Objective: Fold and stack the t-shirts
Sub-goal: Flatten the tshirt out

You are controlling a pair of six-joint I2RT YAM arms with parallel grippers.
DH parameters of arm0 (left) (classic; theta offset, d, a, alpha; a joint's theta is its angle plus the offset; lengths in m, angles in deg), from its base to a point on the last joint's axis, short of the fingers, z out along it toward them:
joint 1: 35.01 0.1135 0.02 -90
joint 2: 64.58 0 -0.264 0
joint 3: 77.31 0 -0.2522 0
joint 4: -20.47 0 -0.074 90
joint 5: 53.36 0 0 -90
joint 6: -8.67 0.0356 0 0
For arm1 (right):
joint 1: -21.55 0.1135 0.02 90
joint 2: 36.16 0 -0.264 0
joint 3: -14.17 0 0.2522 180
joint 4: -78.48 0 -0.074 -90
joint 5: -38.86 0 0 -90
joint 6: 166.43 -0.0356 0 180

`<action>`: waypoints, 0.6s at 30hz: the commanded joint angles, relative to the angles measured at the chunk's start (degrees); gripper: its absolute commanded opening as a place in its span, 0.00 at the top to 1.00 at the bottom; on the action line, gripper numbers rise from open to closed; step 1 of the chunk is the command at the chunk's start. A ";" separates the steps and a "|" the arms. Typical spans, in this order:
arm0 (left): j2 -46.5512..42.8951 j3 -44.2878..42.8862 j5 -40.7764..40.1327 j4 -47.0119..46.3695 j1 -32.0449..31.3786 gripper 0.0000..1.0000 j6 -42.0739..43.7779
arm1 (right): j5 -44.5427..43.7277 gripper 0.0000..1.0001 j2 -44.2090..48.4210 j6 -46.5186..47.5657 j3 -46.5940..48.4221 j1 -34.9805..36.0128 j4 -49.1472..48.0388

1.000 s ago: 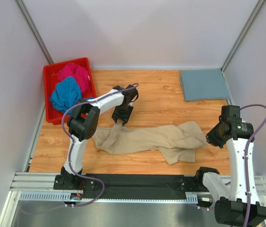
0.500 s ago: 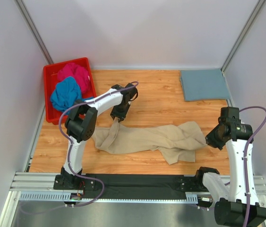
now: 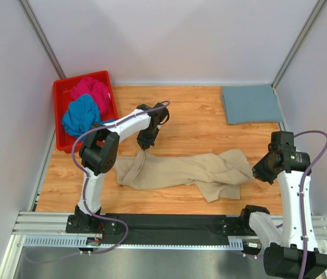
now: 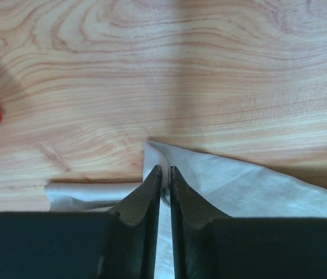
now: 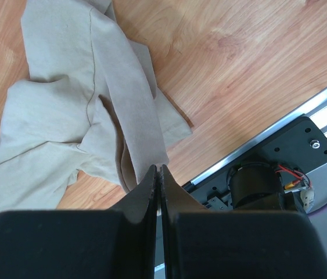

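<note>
Left tool (image 4: 165,170): fingers pressed together, pinching a corner of the beige t-shirt (image 3: 180,170), which lies crumpled across the worktop (image 3: 198,125). Right tool (image 5: 158,168): fingers closed at the shirt's opposite edge, apparently nipping it. Draw both tools apart evenly, low over the worktop, until the cloth lies flat, then fold. The right pinch is hidden behind the fingers. Sleeves and neckline cannot be made out.
</note>
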 commanded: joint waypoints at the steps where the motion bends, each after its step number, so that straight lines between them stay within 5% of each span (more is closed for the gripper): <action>1: -1.35 -0.93 0.69 1.26 -0.26 0.87 0.47 | 0.40 1.00 -0.32 -0.08 0.80 -0.23 4.64; 3: -1.61 -1.63 0.78 2.58 -0.35 0.99 0.47 | -0.03 1.00 -0.76 -0.08 1.23 -0.32 4.29; 8: -4.94 -8.02 -1.32 10.03 -0.35 1.00 0.03 | -3.98 1.00 -5.50 -0.51 9.39 -0.32 3.23; 15: -13.29 -25.52 -10.81 21.56 -0.17 1.00 -1.55 | -9.87 1.00 -21.39 -3.41 40.22 -0.50 4.02; 18: -22.25 -24.58 -17.04 22.18 0.09 1.00 -6.98 | -11.46 1.00 -28.08 -4.73 56.30 -0.76 6.83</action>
